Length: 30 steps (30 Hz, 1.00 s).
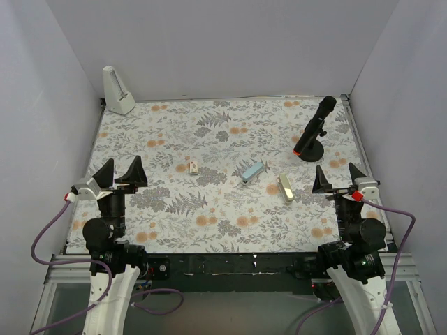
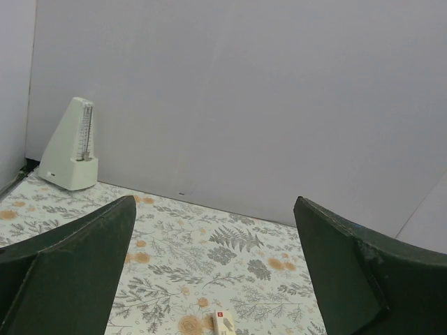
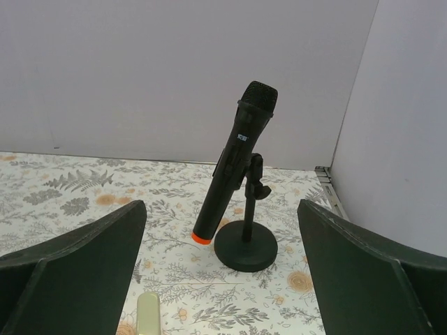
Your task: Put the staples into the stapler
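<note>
The staples box [image 1: 193,166], small and beige-white, lies left of the table's middle; its top edge also peeks in at the bottom of the left wrist view, staples box [image 2: 224,323]. The light-blue stapler [image 1: 252,172] lies slanted at mid-table. My left gripper [image 1: 120,174] hovers open near the left front, well short of the box. My right gripper [image 1: 340,179] hangs open at the right front, apart from the stapler. In the wrist views the left gripper [image 2: 213,276] and the right gripper [image 3: 220,272] show wide empty gaps.
An olive-gold bar [image 1: 286,187] lies right of the stapler, its end showing as olive-gold bar [image 3: 148,314]. A black microphone on a round stand [image 1: 312,132] stands at the back right. A white metronome [image 1: 117,91] sits in the back left corner. Grey walls enclose the floral table.
</note>
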{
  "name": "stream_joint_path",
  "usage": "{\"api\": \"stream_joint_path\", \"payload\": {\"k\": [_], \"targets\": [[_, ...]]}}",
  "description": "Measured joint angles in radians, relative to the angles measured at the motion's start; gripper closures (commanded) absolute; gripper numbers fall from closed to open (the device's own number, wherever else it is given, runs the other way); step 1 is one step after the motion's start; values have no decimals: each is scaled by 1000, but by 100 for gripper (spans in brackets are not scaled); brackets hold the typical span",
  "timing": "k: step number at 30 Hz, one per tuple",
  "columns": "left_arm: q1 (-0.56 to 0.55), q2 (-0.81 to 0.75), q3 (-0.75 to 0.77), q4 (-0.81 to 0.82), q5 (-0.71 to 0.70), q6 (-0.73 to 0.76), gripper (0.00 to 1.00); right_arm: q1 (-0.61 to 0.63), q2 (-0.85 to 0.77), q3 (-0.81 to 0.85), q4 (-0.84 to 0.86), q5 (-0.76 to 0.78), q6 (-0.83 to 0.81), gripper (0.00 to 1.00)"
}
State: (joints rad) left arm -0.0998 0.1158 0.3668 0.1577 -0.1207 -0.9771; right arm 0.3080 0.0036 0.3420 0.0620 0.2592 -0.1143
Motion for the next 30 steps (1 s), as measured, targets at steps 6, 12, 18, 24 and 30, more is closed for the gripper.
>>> {"api": "stream_joint_path", "payload": {"k": [6,12,18,24,30], "targets": [[0,0,0,-22,-12,-13,2,0,0,2,-5,3,34,2],[0,0,27,-150,-71,-74,2,0,65,82,-70,-27,85,2],[0,-18,87,-294,-129,-182,2,0,155,175,-174,-46,153,2],[0,-74,125,-402,-119,-281,2,0,278,271,-304,-138,206,2],[0,-99,173,-468,-79,-317,2,0,397,314,-396,-205,262,2]]}}
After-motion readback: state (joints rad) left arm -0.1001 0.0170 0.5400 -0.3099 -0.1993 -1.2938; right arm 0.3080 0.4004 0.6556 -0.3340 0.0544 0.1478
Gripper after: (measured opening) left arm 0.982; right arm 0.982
